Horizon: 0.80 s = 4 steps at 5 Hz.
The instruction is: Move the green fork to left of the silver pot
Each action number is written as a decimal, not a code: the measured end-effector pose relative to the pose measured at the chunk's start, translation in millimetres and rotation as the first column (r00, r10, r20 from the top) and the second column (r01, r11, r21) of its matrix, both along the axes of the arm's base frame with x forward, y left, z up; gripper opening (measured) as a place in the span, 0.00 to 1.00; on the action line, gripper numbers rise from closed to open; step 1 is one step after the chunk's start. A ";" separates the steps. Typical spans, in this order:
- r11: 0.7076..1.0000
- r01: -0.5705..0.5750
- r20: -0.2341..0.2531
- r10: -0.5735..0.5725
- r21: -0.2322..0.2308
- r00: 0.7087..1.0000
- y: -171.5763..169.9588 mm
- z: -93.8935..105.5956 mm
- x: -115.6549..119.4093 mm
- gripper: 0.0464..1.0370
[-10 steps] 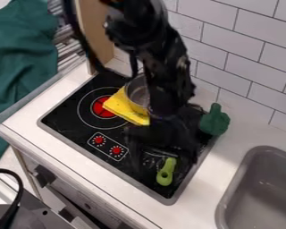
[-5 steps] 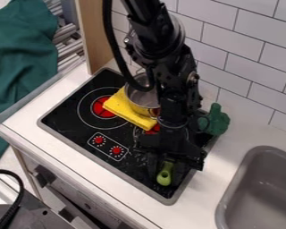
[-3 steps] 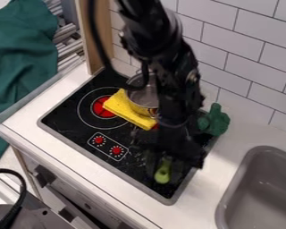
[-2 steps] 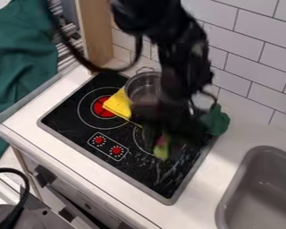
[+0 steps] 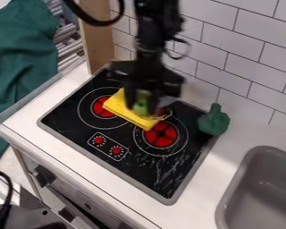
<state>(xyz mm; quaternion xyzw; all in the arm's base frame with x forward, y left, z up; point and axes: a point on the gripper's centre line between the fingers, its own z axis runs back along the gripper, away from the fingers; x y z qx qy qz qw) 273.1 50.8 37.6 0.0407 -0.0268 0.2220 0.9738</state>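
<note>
My gripper hangs over the back middle of the stove, above the yellow cloth, shut on the green fork. The fork's green end points down between the fingers, over the cloth's right part; the rest of it is hidden by the gripper. Behind the gripper the silver pot is mostly covered, with a bit of shiny metal at the gripper's right that may be its edge.
A yellow cloth lies across the stove between the two burners. The dark green toy stands at the stove's right back corner. A grey sink is at the right, a wooden panel behind the stove.
The green fork has left the stove's front right area, lifted in my gripper, and has travelled back and left to above the yellow cloth. The right burner has come into view.
</note>
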 end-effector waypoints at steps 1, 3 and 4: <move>0.995 -0.094 0.016 0.095 -0.034 0.995 39.2 -16.9 12.3 0.34; 0.992 -0.121 -0.010 0.121 -0.046 0.993 83.3 -43.3 33.9 0.34; 0.999 -0.047 -0.044 0.048 0.010 0.998 97.2 -52.5 47.8 0.34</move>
